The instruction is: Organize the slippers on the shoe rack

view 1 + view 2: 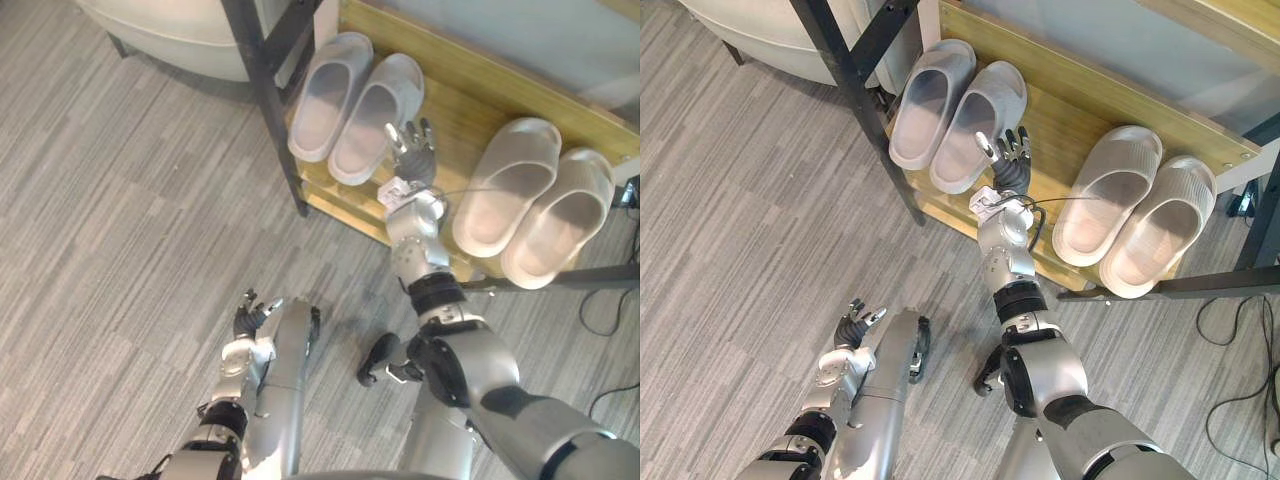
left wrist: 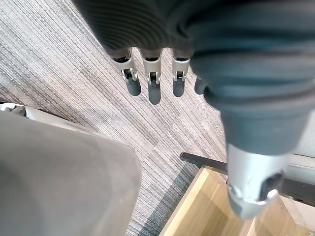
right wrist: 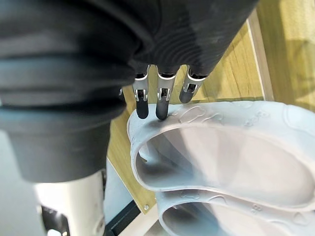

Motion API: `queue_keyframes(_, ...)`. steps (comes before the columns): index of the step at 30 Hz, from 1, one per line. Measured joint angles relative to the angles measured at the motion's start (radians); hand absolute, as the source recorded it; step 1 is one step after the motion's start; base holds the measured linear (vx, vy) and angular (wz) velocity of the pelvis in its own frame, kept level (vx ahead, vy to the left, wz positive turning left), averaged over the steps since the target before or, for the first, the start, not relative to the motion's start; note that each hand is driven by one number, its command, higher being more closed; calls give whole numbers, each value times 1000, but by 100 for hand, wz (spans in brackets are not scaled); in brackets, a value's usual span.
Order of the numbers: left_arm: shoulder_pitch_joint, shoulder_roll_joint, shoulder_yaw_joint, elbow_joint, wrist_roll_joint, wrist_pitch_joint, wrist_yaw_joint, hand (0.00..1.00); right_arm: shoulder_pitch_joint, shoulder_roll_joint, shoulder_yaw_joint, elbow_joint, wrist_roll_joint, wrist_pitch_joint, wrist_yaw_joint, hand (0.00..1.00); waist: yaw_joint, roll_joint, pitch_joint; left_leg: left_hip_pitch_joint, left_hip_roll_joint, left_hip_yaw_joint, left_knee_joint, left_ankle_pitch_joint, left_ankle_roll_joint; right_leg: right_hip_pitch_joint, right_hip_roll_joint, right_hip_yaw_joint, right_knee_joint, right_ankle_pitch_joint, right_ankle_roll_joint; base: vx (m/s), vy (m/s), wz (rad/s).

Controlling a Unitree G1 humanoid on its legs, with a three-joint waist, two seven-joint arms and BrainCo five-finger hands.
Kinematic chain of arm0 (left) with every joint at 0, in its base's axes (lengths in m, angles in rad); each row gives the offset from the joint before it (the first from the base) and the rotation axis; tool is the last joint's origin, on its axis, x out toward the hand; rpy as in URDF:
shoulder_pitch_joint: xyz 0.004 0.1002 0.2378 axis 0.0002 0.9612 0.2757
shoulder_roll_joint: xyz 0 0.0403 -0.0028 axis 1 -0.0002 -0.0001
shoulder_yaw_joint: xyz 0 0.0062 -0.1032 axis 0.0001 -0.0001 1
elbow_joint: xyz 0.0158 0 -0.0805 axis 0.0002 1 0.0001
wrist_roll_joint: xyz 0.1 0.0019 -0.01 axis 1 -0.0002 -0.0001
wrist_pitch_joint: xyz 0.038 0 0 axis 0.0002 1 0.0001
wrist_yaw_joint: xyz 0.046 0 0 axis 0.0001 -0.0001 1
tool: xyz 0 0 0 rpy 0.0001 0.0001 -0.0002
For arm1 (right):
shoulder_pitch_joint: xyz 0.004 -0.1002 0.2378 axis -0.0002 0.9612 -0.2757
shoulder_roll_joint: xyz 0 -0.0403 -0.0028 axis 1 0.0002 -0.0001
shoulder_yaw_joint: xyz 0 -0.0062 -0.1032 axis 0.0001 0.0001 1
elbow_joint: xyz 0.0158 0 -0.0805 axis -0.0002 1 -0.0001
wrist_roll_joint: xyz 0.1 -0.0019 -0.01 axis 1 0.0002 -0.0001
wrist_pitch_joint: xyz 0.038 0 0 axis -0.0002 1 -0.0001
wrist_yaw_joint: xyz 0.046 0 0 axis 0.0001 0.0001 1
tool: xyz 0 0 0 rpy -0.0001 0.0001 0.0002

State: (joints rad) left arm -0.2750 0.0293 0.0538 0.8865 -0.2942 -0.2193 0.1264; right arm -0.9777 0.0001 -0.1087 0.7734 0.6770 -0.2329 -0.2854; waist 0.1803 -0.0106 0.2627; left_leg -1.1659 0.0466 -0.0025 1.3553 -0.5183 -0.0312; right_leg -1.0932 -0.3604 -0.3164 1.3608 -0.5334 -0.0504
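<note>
Two pairs of pale grey slippers stand on the wooden shelf of the shoe rack. The left pair is by the black post, the right pair towards the shelf's right end. My right hand reaches over the shelf between the pairs, open, just beside the left pair's right slipper. In the right wrist view its straight fingers end at the rim of a slipper's strap. My left hand hangs low over the carpet, open and holding nothing.
The rack's black metal post slants down at the shelf's left end, and another black bar runs by the right pair. A pale rounded armchair stands at the back left. Grey striped carpet covers the floor.
</note>
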Motion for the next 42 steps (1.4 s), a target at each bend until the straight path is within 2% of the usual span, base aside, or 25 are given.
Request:
queue_keyframes(18,10,-13,26,27,9,10,-1,0,-28,-31,-16,29,-13,8,0,0,3,24,-6,36,14,13,-5,0,-6,26,6,6,-1,-6,-7,2,-1,-1)
queue_keyframes(26,14,-12,52,38,0,14,-16,0,-12,-51,-80,28,-65,8,-2,0,-9,33,-4,68,43,30,-14,-2,-5,46,27,12,-16,-5,-7,0,-14,-9)
queue_keyframes(32,13,-15,79,39,-22,17,-22,0,24,-61,-83,17,-132,10,-14,0,-19,34,-3,85,59,41,-17,-2,-5,56,38,16,-20,2,-16,17,-19,-7)
queue_keyframes(38,10,-13,88,36,-22,18,-22,0,100,-62,-60,-178,-221,8,-40,0,-25,37,7,108,85,52,-27,-2,-5,73,60,17,-39,6,-7,1,-20,-10)
queue_keyframes(42,10,-14,88,33,-21,22,-22,0,199,-60,34,-333,-346,12,-57,0,-44,34,17,142,88,56,-44,-2,-6,102,65,18,-52,10,-8,7,-7,-1)
